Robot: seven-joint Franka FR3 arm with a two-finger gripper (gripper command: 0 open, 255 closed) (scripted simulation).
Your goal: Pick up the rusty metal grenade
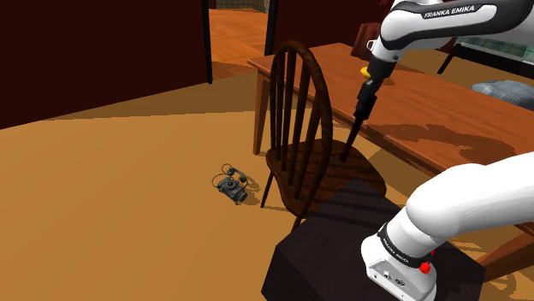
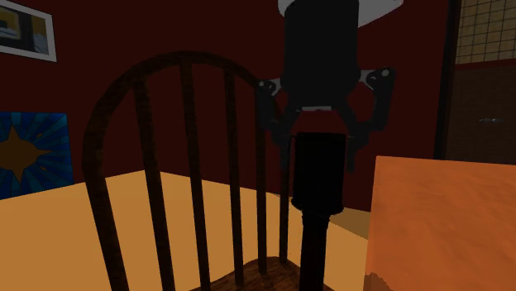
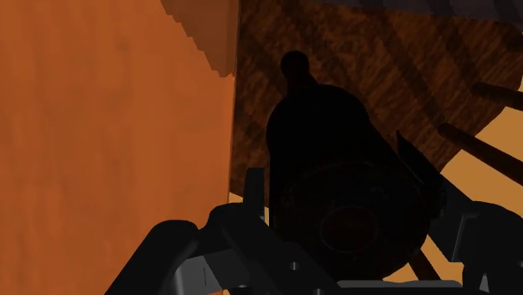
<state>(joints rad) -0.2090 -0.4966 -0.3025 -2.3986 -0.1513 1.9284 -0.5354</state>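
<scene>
Item: the grenade [image 1: 355,128], a stick-shaped piece that renders near-black, which we record right of centre in the shoulder view, hanging head-up and slightly tilted. Its thick cylindrical head [image 2: 318,174] is clasped on both sides by the fingers of the gripper [image 1: 368,85]. The thin handle runs down towards the seat of the chair [image 1: 329,171]; whether its tip touches the seat we cannot tell. In the wrist view we note the same black cylinder [image 3: 335,159] gripped between the two fingers, with dark wood grain behind it. Holder: the white Franka arm [image 1: 445,21], entering from the upper right of the shoulder view. Adjacent: a dark spindle-back chair, its curved back [image 2: 190,165] occupying the left half of the second exterior view. Just beside it is an orange-brown wooden table [image 1: 428,111], seen at lower right in the second exterior view [image 2: 446,223]. Further out: a small dark grey object [image 1: 231,185] on the tan floor [image 1: 103,197], left of the chair legs, and the black stand [image 1: 342,248] at lower right. Background: a dark red wall [image 2: 124,41] bearing a blue picture with an orange star [image 2: 29,157].
</scene>
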